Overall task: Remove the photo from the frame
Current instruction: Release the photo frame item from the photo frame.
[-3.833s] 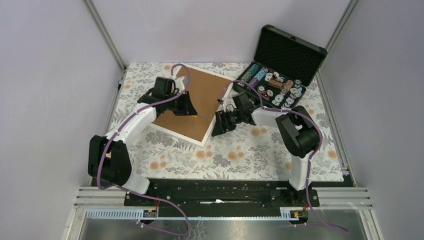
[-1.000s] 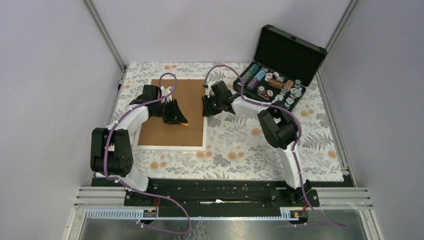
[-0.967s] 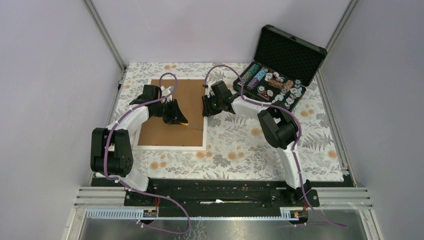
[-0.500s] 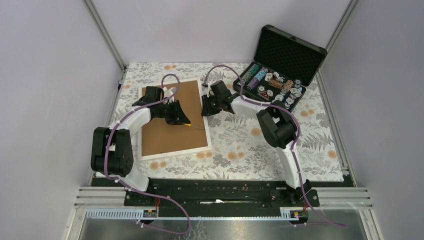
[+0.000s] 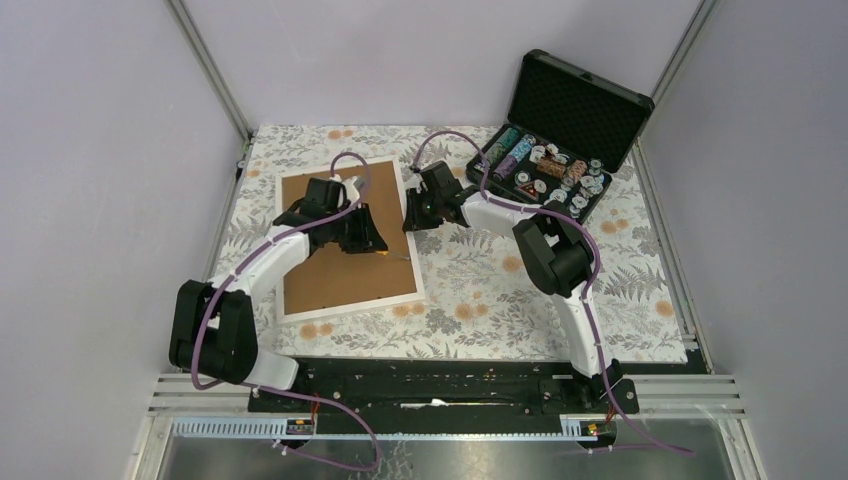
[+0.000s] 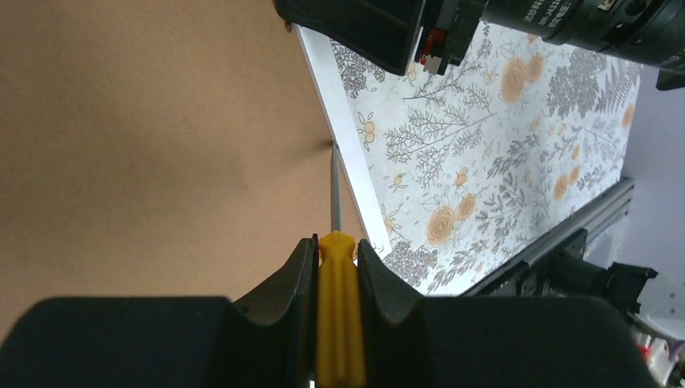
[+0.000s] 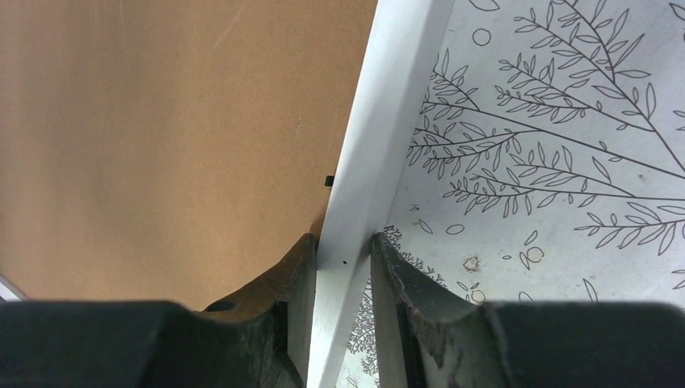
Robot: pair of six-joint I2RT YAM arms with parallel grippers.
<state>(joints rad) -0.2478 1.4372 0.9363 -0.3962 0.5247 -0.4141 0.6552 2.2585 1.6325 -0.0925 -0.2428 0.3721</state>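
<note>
The frame (image 5: pixel 345 280) lies face down on the flowered cloth, brown fibreboard back up, narrow white border around it. The photo is hidden under that back. My left gripper (image 5: pixel 378 246) hovers over the frame's right half, shut on a yellow-handled screwdriver (image 6: pixel 338 323). The screwdriver's thin shaft (image 6: pixel 335 186) reaches to the inner side of the white border (image 6: pixel 343 153). My right gripper (image 5: pixel 410 222) is at the frame's right edge. In the right wrist view that gripper (image 7: pixel 343 246) straddles the white border (image 7: pixel 388 105), with both fingers against it.
An open black case (image 5: pixel 560 150) of poker chips stands at the back right, its lid raised. Purple walls and aluminium posts close in the left, back and right. A black rail (image 5: pixel 440 385) with both arm bases runs along the near edge.
The frame has turned on the table, from tilted to nearly square with the edges, its far end swung left. The left arm moved lower with the screwdriver. The right jaws narrowed onto the border.
</note>
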